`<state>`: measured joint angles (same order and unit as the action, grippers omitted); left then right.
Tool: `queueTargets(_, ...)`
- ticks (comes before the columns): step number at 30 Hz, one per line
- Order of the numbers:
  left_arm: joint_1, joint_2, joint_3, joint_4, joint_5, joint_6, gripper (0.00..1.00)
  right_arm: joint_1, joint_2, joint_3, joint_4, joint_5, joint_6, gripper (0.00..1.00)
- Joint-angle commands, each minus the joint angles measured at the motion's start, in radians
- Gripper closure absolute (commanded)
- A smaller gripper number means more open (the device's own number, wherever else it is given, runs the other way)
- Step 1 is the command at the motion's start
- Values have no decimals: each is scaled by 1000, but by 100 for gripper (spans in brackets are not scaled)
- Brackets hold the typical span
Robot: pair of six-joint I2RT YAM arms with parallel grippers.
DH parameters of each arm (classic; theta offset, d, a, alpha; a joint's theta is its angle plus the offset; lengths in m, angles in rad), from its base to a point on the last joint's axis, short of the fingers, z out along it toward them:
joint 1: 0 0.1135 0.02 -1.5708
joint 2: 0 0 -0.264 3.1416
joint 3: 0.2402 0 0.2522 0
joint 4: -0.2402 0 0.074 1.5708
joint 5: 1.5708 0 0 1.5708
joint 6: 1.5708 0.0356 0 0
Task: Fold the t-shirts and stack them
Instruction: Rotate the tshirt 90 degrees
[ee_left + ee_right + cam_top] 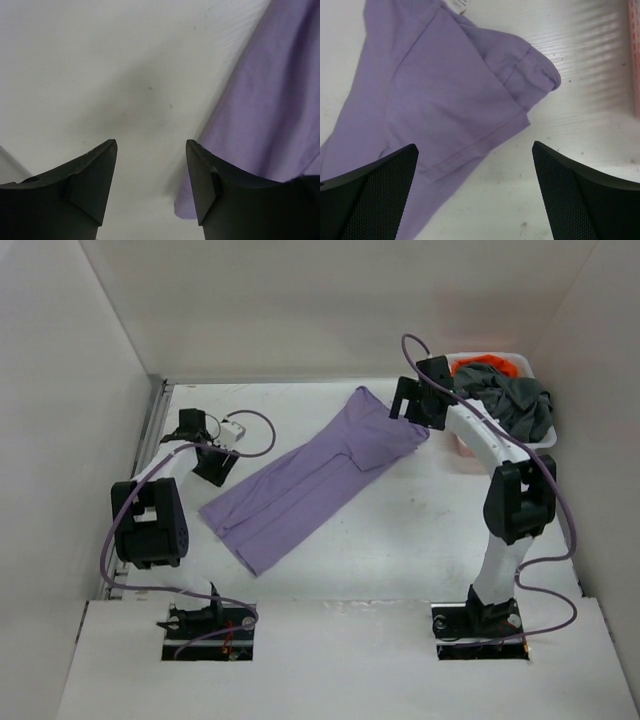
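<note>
**Midway in the first fold: lavender shirt laid out as a strip, both grippers empty**

Top view. The lavender t-shirt [310, 480] lies flat on the table [400, 550] as a long, narrow band running diagonally from near the left arm up toward the right arm. Its sides appear already turned in, and this narrow form suits a later crosswise fold. The dark grey t-shirt [520, 400] and the orange t-shirt [485, 365] lie bunched in the white basket [547, 440] at the far right, probably waiting their turn.

Left wrist view. The left gripper [151, 150] hangs over bare table just beside the band's edge. Its jaws are parted and nothing sits between them.

Right wrist view. The right gripper [475, 147] hovers over the collar end, where a sleeve lies folded inward. Its jaws are spread wide and hold nothing.

Interpretation. Each arm stands at its own end of the garment, a placement that would let the two ends be brought together. The next grasp probably calls for pinching every layer at an edge, since the doubled cloth could slide apart and undo the fold.
</note>
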<state>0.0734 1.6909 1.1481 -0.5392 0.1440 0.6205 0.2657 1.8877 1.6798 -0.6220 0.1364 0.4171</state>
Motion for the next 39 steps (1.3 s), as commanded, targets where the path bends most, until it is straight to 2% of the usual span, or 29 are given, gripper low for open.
queueTargets(1, 19, 35, -43, 31, -66, -2, 44, -16, 79, -32, 128, 6, 52, 0)
queueTargets(4, 4, 38, -70, 36, -106, 18, 46, -55, 154, 0, 168, -30, 129, 1)
queueTargets(7, -30, 12, -112, 35, -110, 39, 46, -84, 234, 40, 176, -83, 199, 19)
queueTargets(8, -40, 4, -128, 31, -115, 47, 46, -87, 257, 50, 176, -95, 209, 32)
queueTargets(9, -51, -5, -143, 30, -121, 53, 46, -89, 270, 61, 179, -112, 218, 39)
queueTargets(10, -63, -10, -157, 28, -129, 59, 46, -90, 292, 83, 177, -124, 219, 42)
queueTargets(12, -86, -22, -189, 28, -139, 74, 46, -90, 365, 170, 148, -147, 207, 59)
queueTargets(14, -108, -33, -214, 24, -138, 88, 46, -92, 480, 352, 67, -179, 195, 80)
queueTargets(15, -119, -39, -223, 19, -135, 90, 46, -89, 552, 488, 12, -188, 183, 87)
queueTargets(16, -128, -48, -232, 10, -129, 90, 46, -89, 630, 644, -48, -196, 170, 89)
queueTargets(18, -149, -69, -248, -13, -110, 88, 46, -60, 794, 1026, -137, -225, 132, 83)
queueTargets(19, -165, -88, -258, -31, -91, 85, 46, -46, 856, 1189, -146, -244, 118, 73)
queueTargets(20, -177, -102, -267, -44, -78, 81, 46, -35, 872, 1256, -136, -250, 114, 55)
queueTargets(21, -186, -112, -274, -53, -66, 78, 46, -29, 834, 1218, -110, -242, 109, 34)
queueTargets(22, -198, -129, -284, -64, -49, 76, 46, -26, 758, 1102, -75, -227, 104, 0)
queueTargets(25, -223, -180, -317, -64, -31, 61, 46, -20, 453, 646, 65, -149, 57, 0)
queueTargets(28, -220, -230, -338, -50, -20, 36, 45, 16, 79, 179, 215, -36, 9, 0)
queueTargets(31, -214, -280, -372, -31, -4, 15, 44, 98, -218, -148, 248, 49, 9, 0)
queueTargets(33, -212, -309, -410, -18, -4, 10, 44, 205, -378, -346, 248, 87, 46, 0)
queueTargets(36, -217, -362, -474, 22, -15, 8, 44, 406, -498, -562, 231, 106, 182, 0)
queueTargets(39, -208, -422, -504, 44, -26, 2, 44, 600, -493, -667, 243, 103, 363, 0)
